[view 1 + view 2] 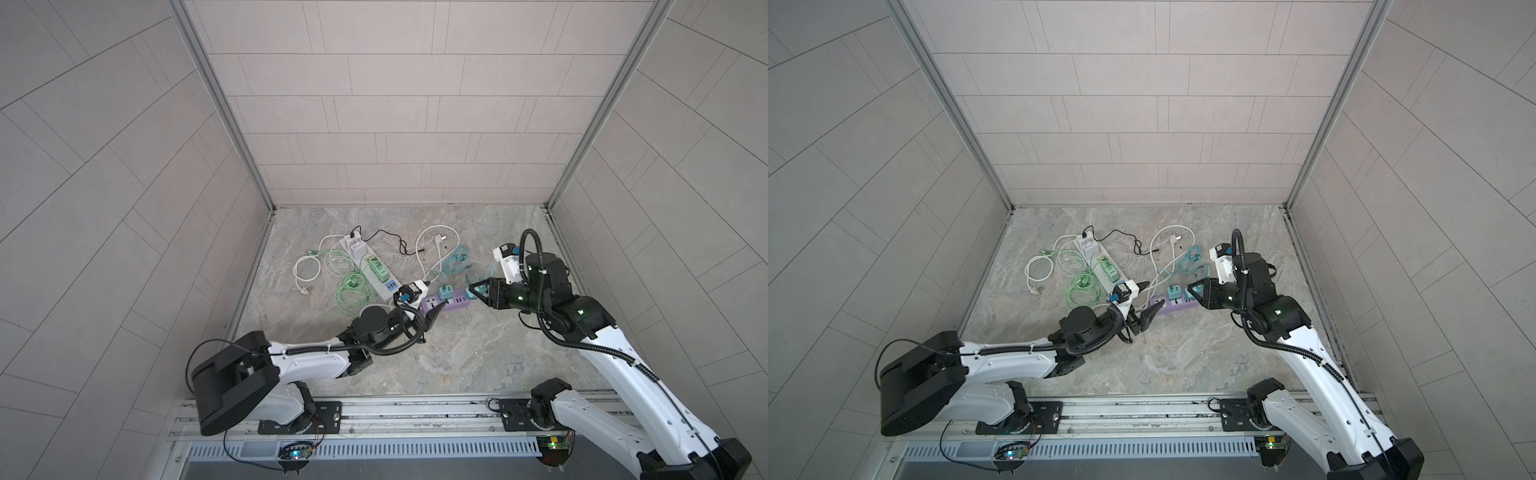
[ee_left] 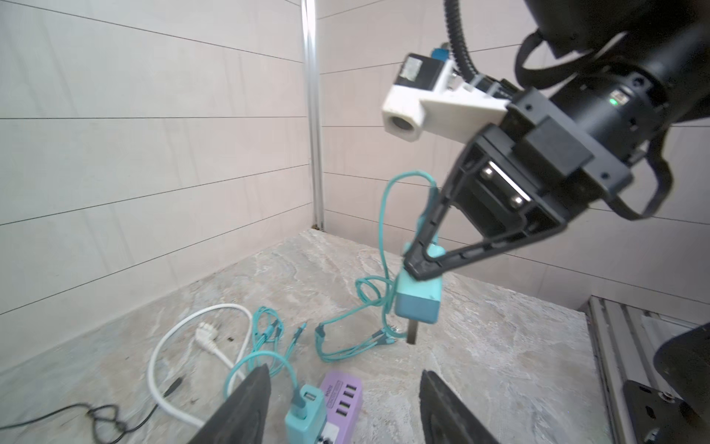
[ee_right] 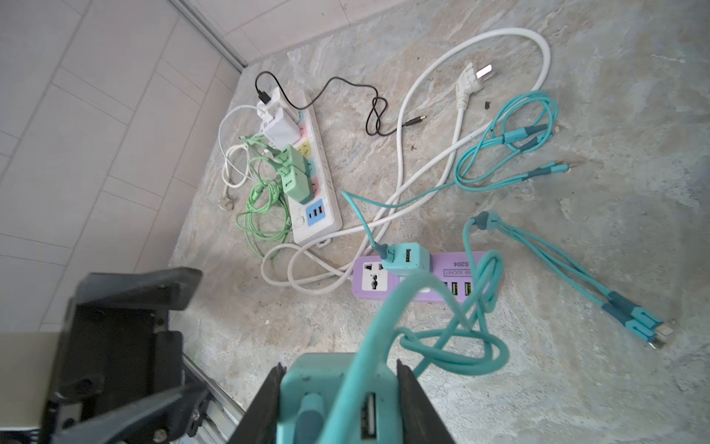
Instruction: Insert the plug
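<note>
While right fingers point(image 2: 476, 251) clench the teal plug point(image 2: 417, 303) (prong point(image 2: 412, 334) visible only from left wrist), left fingers point(image 2: 246, 411) gape.

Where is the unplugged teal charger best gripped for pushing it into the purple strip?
Probably by its two flat sides near the USB end, approaching from behind that end, as the right gripper holds the charger now. Those sides are parallel, and the prongs at the far end are left clear to meet the empty socket on the strip.

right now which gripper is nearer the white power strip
Left. The left gripper sits close beside the white power strip; the right gripper holds a teal charger farther off, across the purple strip.
</note>
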